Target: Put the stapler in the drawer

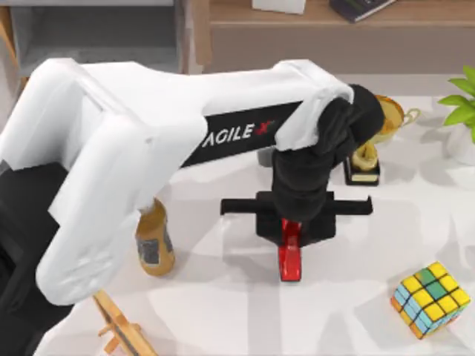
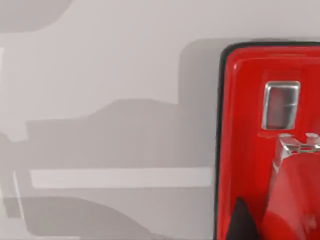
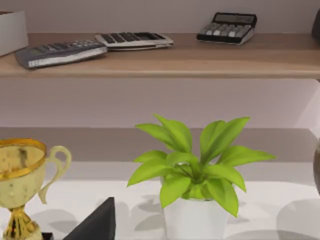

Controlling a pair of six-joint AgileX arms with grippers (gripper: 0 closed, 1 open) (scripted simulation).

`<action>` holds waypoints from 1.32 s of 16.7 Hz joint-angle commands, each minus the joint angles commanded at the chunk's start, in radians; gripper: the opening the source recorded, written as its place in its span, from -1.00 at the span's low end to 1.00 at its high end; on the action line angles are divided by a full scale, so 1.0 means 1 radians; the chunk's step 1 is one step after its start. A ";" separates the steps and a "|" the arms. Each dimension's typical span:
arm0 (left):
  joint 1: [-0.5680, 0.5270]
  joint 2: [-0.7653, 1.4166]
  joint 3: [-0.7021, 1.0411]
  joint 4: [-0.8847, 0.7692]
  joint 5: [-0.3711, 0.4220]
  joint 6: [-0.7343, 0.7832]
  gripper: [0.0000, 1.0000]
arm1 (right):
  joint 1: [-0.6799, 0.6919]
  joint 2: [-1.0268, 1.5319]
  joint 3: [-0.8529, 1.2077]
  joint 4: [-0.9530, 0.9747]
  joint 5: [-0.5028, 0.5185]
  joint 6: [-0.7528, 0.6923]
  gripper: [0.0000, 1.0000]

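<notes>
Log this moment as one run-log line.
phase: grasping | left end effector: over stapler, table centre | drawer: top left, stapler not in it | right arm: parked

- Far half of stapler (image 1: 289, 261) hidden beneath left gripper (image 1: 291, 231); finger gap unreadable.
- Drawer (image 1: 96, 33) cut off by top edge, partly covered by left arm.
- Trophy (image 3: 20, 175) cropped at frame edge.

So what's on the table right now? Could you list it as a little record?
stapler: red, flat on the table, mid-table
left pincer: directly over the stapler's far end
drawer: top left, open
bottle: amber, left of the stapler
trophy: gold, right of the arm
cube: lower right
plant: far right edge
</notes>
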 joint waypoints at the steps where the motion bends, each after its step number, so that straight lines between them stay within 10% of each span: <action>1: 0.000 -0.004 0.008 -0.011 0.000 0.000 -1.00 | 0.000 0.000 0.000 0.000 0.000 0.000 1.00; 13: 0.055 -0.068 0.093 -0.074 -0.025 0.098 -1.00 | 0.000 0.000 0.000 0.000 0.000 0.000 1.00; 22: 0.527 -0.185 0.408 -0.206 -0.133 0.607 -1.00 | 0.000 0.000 0.000 0.000 0.000 0.000 1.00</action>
